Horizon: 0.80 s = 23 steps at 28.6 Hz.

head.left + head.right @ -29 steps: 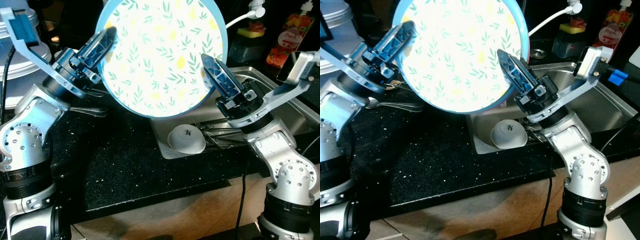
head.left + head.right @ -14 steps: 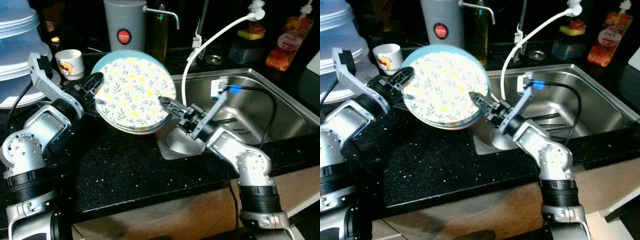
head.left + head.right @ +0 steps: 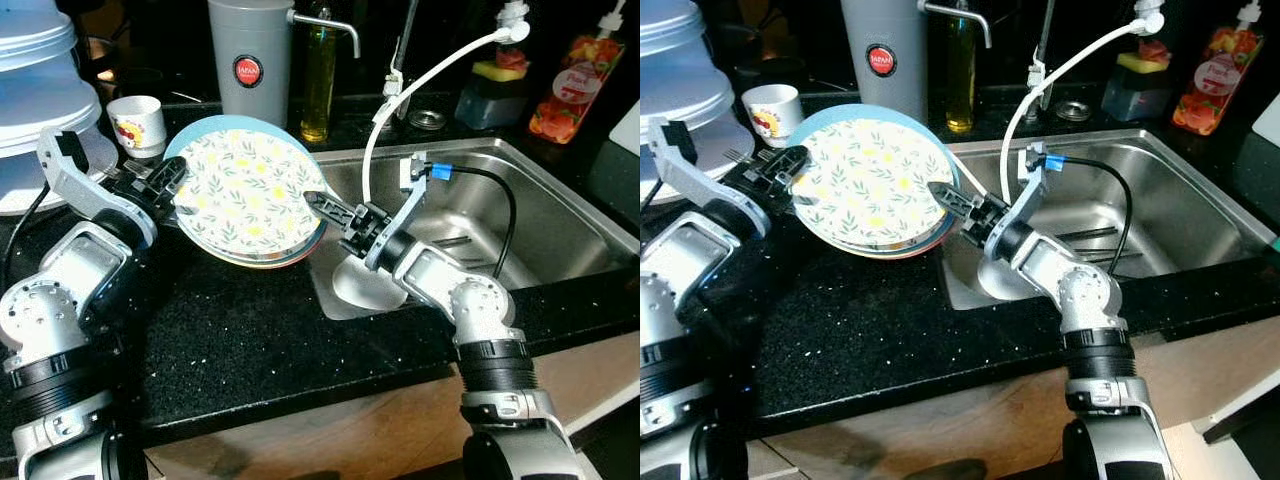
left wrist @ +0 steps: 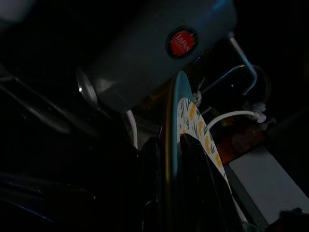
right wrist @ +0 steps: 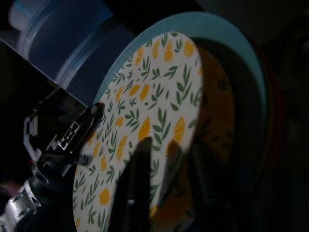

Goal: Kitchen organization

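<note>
A round plate with a blue rim and a leaf-and-lemon pattern is tilted on top of a stack of plates that I hold above the black counter. My left gripper is shut on its left rim; the left wrist view shows the rim running between the two fingers. Across from it, my right gripper is shut on the right rim, with one finger lying over the patterned face.
A white bowl lies upside down in the steel sink. Behind the plate stand a grey canister, an oil bottle and a small cup. A white hose arches over the sink. Pale containers are stacked far left.
The plate was raised close to the camera a second ago. Both arms have carried it forward and down towards the counter, together with the plates under it, still gripping its rims.
</note>
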Available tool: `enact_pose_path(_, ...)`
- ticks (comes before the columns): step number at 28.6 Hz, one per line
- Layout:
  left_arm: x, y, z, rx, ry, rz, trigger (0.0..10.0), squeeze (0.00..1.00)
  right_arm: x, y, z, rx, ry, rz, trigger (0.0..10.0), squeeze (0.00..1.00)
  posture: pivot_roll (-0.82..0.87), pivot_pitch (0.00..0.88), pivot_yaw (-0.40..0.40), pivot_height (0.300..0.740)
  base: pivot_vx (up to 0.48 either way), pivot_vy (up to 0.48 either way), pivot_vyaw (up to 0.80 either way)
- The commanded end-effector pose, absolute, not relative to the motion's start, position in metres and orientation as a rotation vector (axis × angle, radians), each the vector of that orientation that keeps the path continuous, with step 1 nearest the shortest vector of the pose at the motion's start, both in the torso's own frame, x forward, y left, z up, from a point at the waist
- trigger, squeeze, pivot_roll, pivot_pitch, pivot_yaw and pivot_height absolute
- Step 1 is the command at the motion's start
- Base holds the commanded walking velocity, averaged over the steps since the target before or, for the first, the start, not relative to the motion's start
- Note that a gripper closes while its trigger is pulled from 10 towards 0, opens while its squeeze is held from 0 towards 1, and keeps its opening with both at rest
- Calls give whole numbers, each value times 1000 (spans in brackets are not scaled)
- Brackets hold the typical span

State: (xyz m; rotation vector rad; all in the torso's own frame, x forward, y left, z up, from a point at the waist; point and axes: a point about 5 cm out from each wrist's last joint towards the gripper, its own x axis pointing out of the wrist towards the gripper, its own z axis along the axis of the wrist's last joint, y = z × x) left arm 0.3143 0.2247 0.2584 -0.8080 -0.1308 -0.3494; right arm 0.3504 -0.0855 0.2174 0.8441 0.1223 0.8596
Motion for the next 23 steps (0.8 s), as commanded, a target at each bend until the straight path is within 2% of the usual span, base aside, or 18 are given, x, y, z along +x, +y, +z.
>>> enact_pose_path(1,306,225,271,-778,-204,-417,10000,0,351,-80,224,845,90,897,0,0,88,0,-65,740,0,0,0)
enact_pose_path(4,300,232,266,-742,-206,-406,10000,0,353,-69,223,857,95,937,0,0,99,0,-73,740,0,0,0)
enact_pose_path(11,291,256,242,-745,-183,-257,10000,0,354,-35,210,848,193,998,0,0,127,6,-100,740,0,0,0)
enact_pose_path(19,281,266,230,-737,-151,-185,10000,0,352,-10,194,849,273,1025,0,0,153,12,-106,740,0,0,0)
enact_pose_path(22,278,268,232,-674,-152,-188,10000,0,352,-2,192,883,264,1017,0,0,157,13,-96,740,0,0,0)
enact_pose_path(23,279,267,238,-616,-188,-175,10000,459,354,-6,195,910,229,1007,0,0,155,11,-92,740,0,0,0)
